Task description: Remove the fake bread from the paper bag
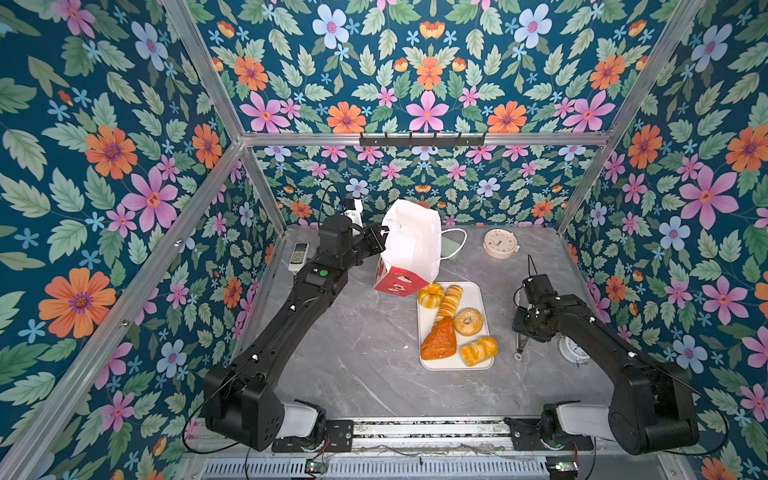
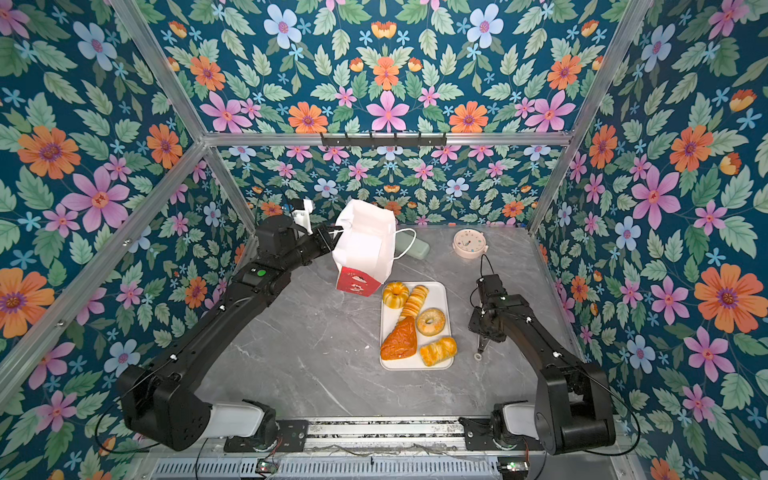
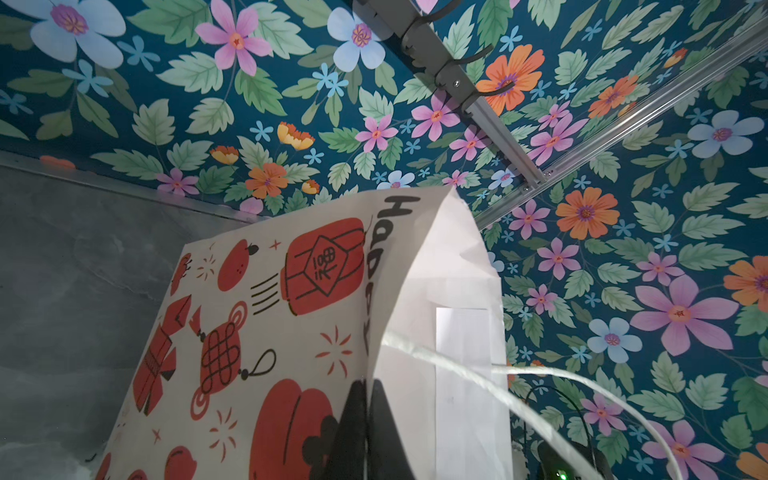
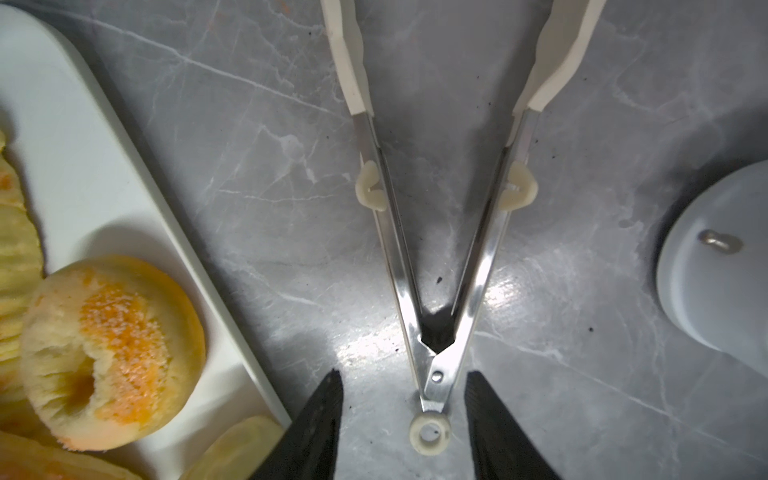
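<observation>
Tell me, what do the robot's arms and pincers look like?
Both the left arm and right arm are chunky matte black segments on white bases, with thin black cables looping alongside and small white dots at joints. The left arm carries a round green light. The right pincer has two black, finely ridged, tapered fingers; the left pincer is likewise black.

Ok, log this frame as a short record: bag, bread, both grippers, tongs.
paper bag: tilted, rim pinched by left gripper
left gripper: shut on paper bag
fake bread: five pieces, all on white tray
right gripper: open, straddling the hinge end of the tongs, not gripping
tongs: lying on table beside white tray
bag interior: not visible enough to judge
</observation>
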